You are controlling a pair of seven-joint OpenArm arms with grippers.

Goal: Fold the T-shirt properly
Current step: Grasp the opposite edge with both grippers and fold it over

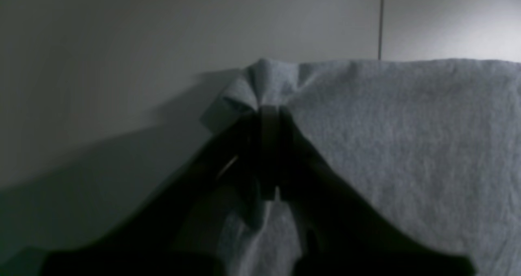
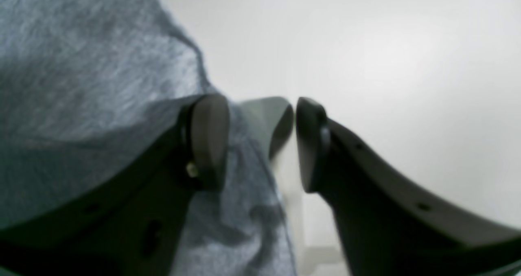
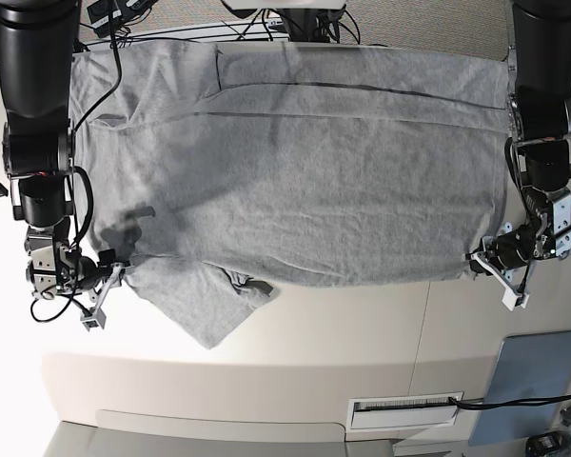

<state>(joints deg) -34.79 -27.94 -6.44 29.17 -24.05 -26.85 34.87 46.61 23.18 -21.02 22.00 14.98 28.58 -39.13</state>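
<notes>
In the base view, at the far left, the right gripper (image 3: 108, 271) sat low at the T-shirt's (image 3: 295, 181) lower left edge, beside the sleeve that lay spread toward the front of the white table (image 3: 362, 324); its wrist view showed the two fingers (image 2: 209, 139) parted with a clear gap between them, one pad resting against grey cloth (image 2: 81, 84), the other over bare tabletop, and nothing pinched between them; the cloth lay beside and partly under the left-hand pad rather than clamped; across the middle the T-shirt lay spread flat and wide over the table, plain grey side up, with long creases running across its upper part and a small bunched fold near the sleeve's inner corner; its far edge reached the back of the table under the cables (image 3: 295, 24); at the right, the left gripper (image 3: 482, 258) met the shirt's lower right corner; its wrist view showed the dark jaws drawn together on a puckered tuft of the grey fabric (image 1: 407, 137), the cloth gathered into pleats just above the fingertips (image 1: 269, 117); further right, toward the front, a blue-grey panel (image 3: 538, 371) lay apart from the shirt
</notes>
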